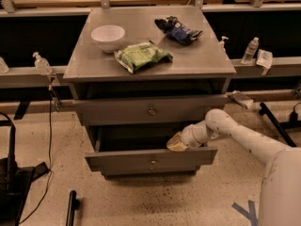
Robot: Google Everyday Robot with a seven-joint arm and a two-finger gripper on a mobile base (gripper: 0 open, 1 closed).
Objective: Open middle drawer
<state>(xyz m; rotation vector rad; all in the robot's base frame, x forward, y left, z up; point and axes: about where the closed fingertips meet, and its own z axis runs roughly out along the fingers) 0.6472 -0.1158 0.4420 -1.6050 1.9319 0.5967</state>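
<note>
The grey cabinet (141,65) has three drawers. The middle drawer (117,160), with a small round knob (153,162), stands pulled out well past the cabinet face, and its dark inside shows above its front. My gripper (176,144) reaches in from the right on a white arm. It sits just above the top edge of that drawer front, right of the knob. Its tan fingers look pressed together and hold nothing. The upper drawer (113,111) juts out a little. The lowest drawer is mostly hidden under the open one.
On the cabinet top lie a white bowl (107,35), a green chip bag (142,55) and a dark blue bag (178,30). Bottles stand on side rails (41,63) (249,50). A black stand (11,173) and cables are on the floor at the left.
</note>
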